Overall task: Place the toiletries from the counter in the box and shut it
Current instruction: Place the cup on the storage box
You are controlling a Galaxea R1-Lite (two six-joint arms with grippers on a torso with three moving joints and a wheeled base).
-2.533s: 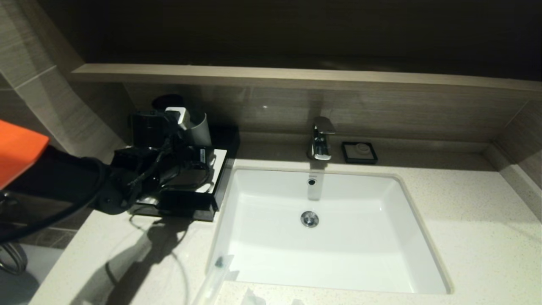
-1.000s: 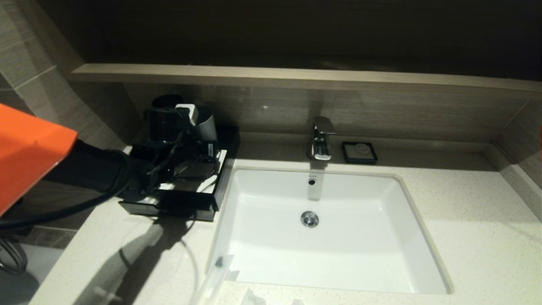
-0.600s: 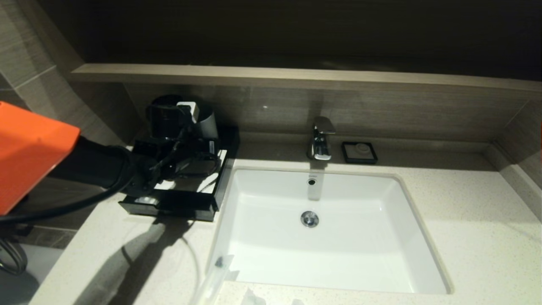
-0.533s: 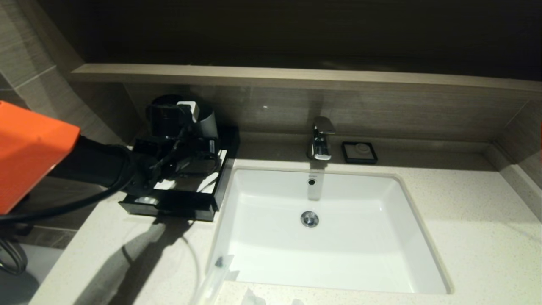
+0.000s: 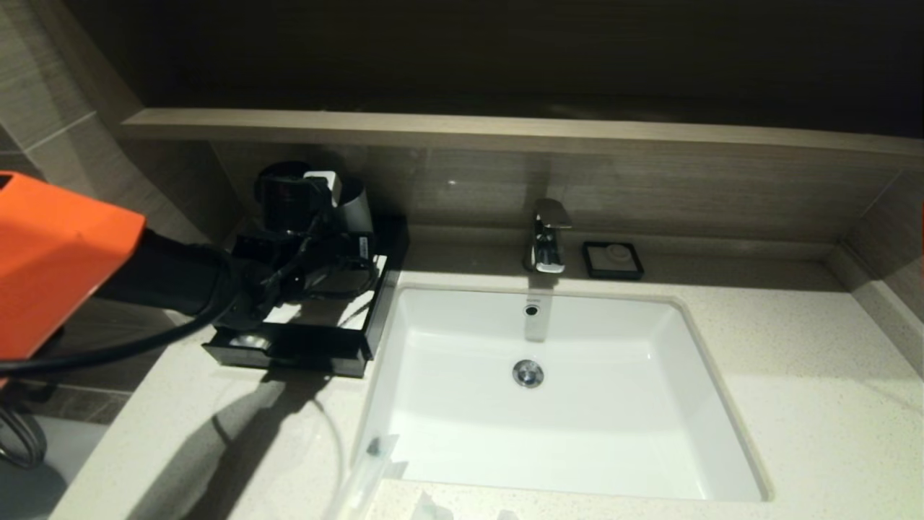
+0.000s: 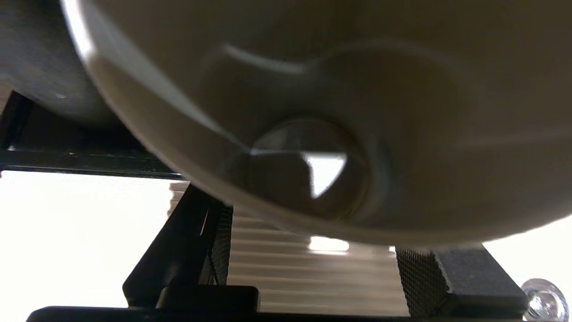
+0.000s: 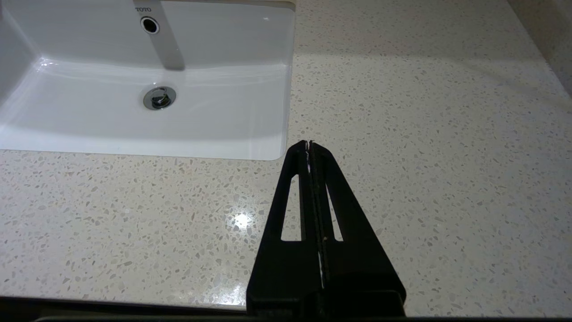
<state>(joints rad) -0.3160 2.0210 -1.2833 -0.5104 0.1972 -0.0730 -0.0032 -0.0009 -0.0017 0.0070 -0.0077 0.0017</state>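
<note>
The left gripper (image 6: 315,268) has slid a little further back over the low black rectangular box with the white top panel (image 5: 317,350), just left of the white rectangular sink basin (image 5: 577,448). The grey tapered cup (image 5: 355,211) has shifted with it. The jaws stand partly apart beside the cup; whether they clamp it I cannot tell. This looks like clearing the box top, not packing. The clear plastic-wrapped toiletries (image 5: 369,462) lie untouched on the speckled off-white counter (image 5: 794,404) at the sink's near-left corner. The right gripper (image 7: 309,147) is parked right of the sink, jaws closed and empty.
</note>
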